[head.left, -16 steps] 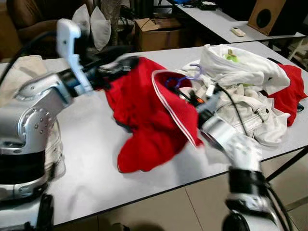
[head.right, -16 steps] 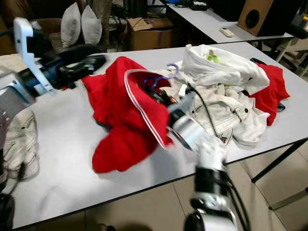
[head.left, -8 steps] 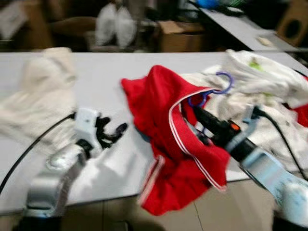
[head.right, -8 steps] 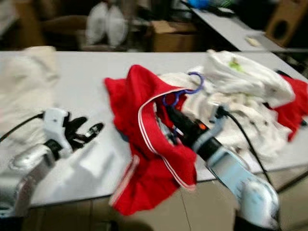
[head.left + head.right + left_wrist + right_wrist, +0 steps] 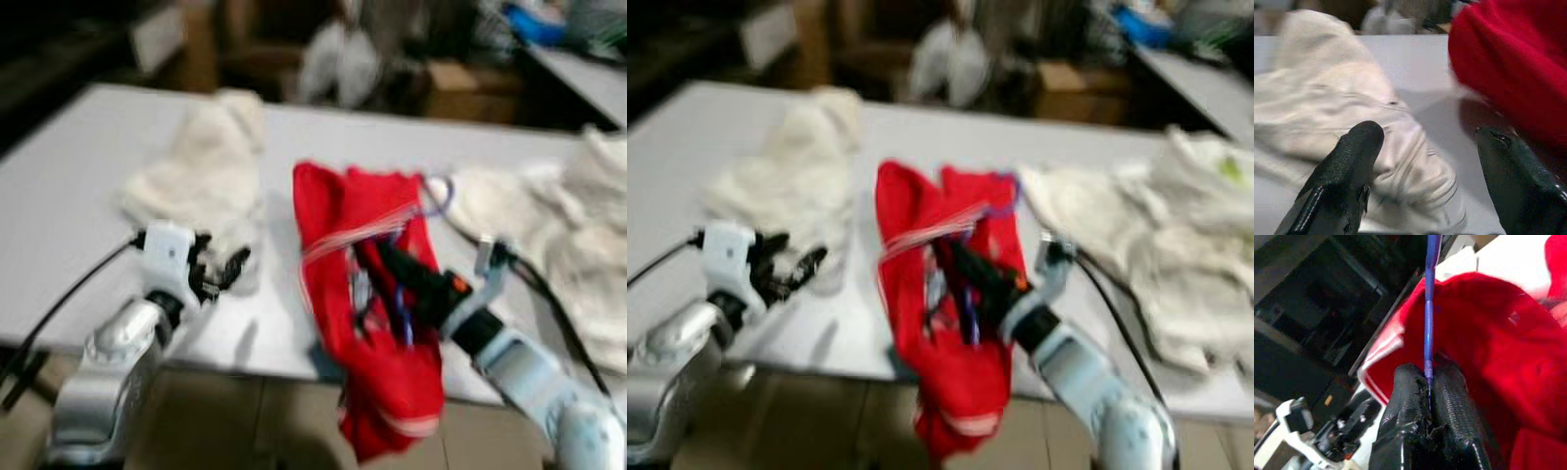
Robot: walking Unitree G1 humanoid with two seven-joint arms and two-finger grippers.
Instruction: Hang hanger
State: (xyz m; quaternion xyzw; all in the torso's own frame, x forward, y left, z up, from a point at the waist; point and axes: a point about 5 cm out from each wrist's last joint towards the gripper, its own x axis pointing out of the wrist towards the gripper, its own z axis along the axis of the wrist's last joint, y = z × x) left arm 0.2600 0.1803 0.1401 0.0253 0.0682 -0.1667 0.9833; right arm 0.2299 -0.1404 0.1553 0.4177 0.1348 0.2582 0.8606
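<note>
Red shirt (image 5: 377,323), draped on a purple hanger (image 5: 1429,303): held by my right gripper (image 5: 1430,382), lifted at the near edge of the white table (image 5: 69,196), its hem hanging below the tabletop. Views blurred.

Right gripper: fingers pressed tight together on the thin purple bar of the hanger, red cloth bunched all round them. The hanger's hook (image 5: 438,196) shows above the collar, toward the far side.

Left gripper (image 5: 1425,166): fingers spread wide, holding nothing, low over the table just beside a cream garment (image 5: 201,181), the red shirt to its right.

Heap of white clothes (image 5: 578,225): on the table to my right, not touching what I hold as far as I can tell.

Background: a cardboard box (image 5: 470,83) and pale cushions (image 5: 343,64) beyond the table, too soft to detail.

Step in hand, as I judge it: carrying the loaded hanger away from the table; nothing is hung yet, and no rail can be made out. Next move calls for a firm grip, the hook turned upward and free of cloth, and a rail to set it over
</note>
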